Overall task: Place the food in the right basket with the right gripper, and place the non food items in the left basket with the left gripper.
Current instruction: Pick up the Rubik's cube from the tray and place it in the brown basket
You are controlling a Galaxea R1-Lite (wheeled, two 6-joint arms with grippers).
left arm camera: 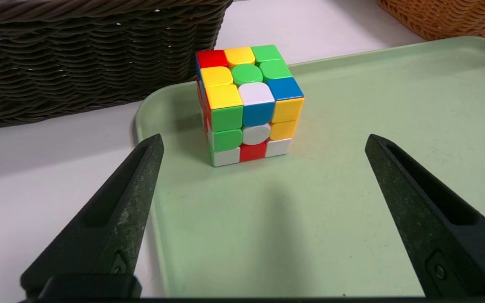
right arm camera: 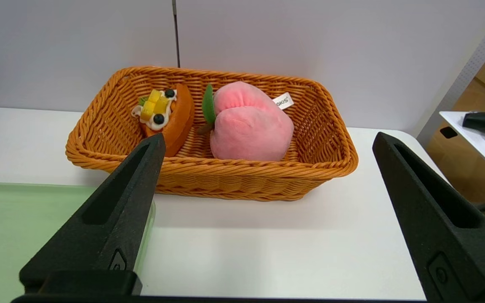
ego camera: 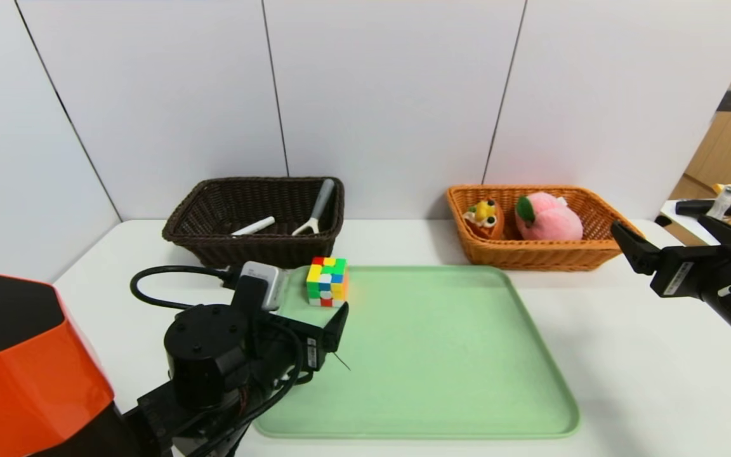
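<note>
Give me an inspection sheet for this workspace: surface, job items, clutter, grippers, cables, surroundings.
Surface: white table with a pale green tray in the middle.
Job items: puzzle cube on the tray's far left corner; marker pen and peeler in the dark basket; cake slice and plush peach in the orange basket. Spork: not seen.
Clutter: nothing seen.
Grippers: left gripper open, facing the cube without touching it; right gripper open, empty, over the table's right side, facing the orange basket.
Cables: black cable looped at the left wrist.
Surroundings: white wall panels; side table far right.
</note>
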